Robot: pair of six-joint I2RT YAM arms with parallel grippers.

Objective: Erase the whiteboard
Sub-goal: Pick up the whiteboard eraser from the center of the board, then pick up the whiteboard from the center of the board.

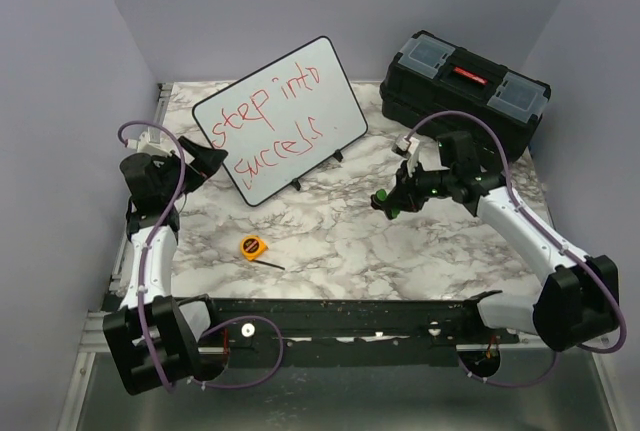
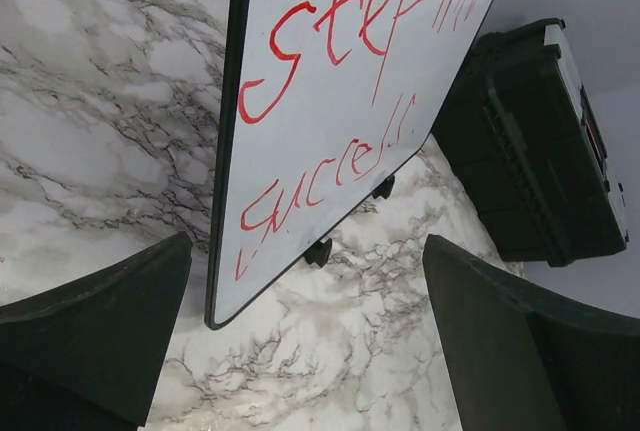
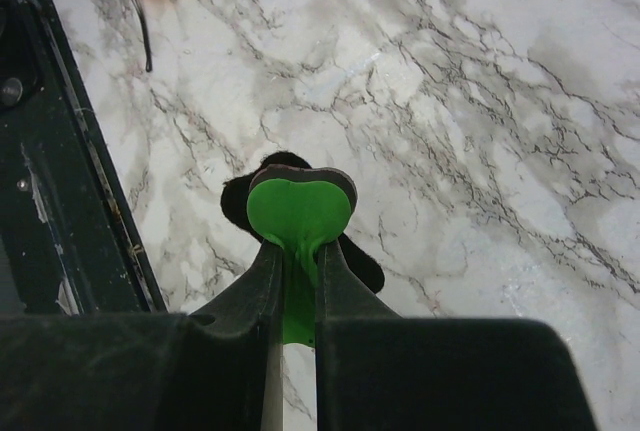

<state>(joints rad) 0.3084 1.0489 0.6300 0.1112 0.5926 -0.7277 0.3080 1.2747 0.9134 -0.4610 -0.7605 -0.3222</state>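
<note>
"While the whiteboard [image 1: 280,119] stands propped and tilted back at the rear of the marble table [image 1: 400,251], left of centre, its face carries two lines of red handwriting," the inspector notes. "Small black feet [image 2: 318,251] show under its lower edge."

"And the arms?" asks the clerk.

"The left gripper [image 1: 205,161] sits just beside the board's left edge, jaws spread wide, nothing between them. The wrist view has the board's lower corner framed between the two fingers [image 2: 100,341], apart from both."

"The right one?"

"The right gripper [image 1: 385,201] hangs over open table to the right of the board, well clear of it. Its jaws are clamped on a green tool [image 3: 300,211] with a dark pad beneath. The pad does not touch the marble."

"Anything else on the surface?"

"A black toolbox [image 1: 465,86] at the rear right, lid down, and a yellow tape measure [image 1: 254,246] near the front edge, left of centre."
</note>
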